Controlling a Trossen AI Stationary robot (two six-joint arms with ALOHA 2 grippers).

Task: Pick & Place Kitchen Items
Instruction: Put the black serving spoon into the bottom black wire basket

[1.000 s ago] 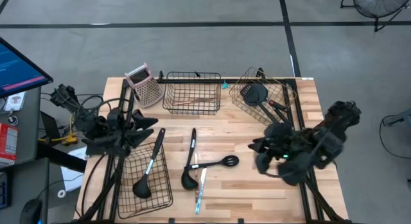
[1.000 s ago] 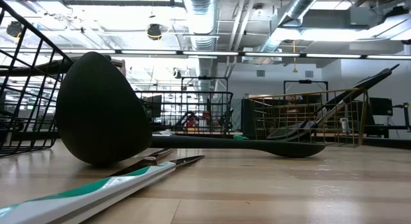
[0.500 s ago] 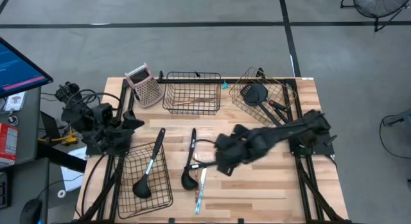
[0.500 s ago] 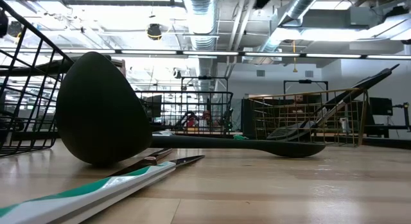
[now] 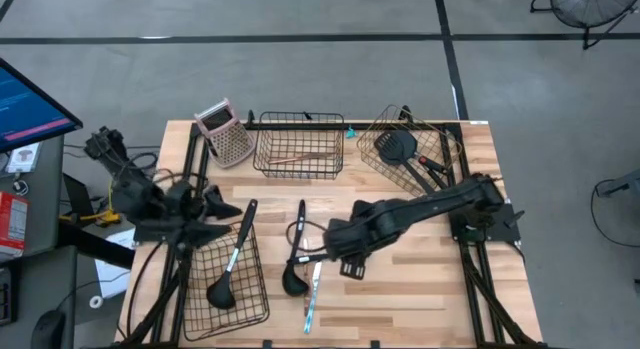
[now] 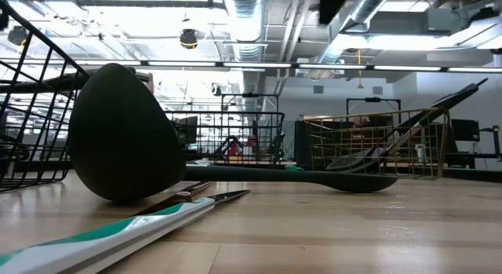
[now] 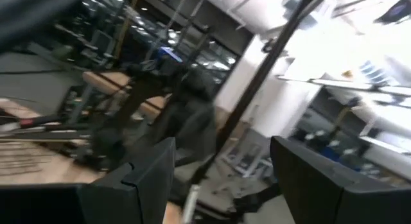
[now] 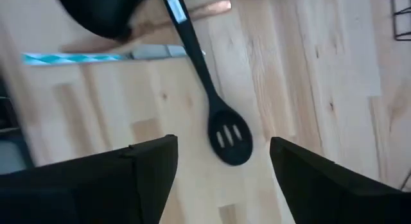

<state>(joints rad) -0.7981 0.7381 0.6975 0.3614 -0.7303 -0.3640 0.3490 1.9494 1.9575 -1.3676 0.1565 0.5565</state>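
Note:
A black slotted spoon (image 8: 228, 139) lies flat on the wooden table (image 5: 420, 289), its handle running toward a black ladle (image 5: 293, 257) and a teal-handled knife (image 5: 311, 297). My right gripper (image 8: 221, 179) is open and hovers above the spoon's head, touching nothing; in the high view (image 5: 345, 257) it hides the spoon. My left gripper (image 5: 222, 204) is open and empty at the table's left edge, over the far rim of the near-left wire basket (image 5: 205, 289), which holds another black ladle (image 5: 230, 261).
A pink-topped grater (image 5: 222, 132) stands at the far left. A black wire basket (image 5: 298, 144) holds a wooden-handled utensil. A gold wire basket (image 5: 410, 149) at the far right holds a black spatula. Bare wood lies at the near right.
My right arm has swung from the table's right edge toward the middle and stretched out low over the slotted spoon. My left gripper has shifted a little at the table's left edge. The utensils have stayed where they were.

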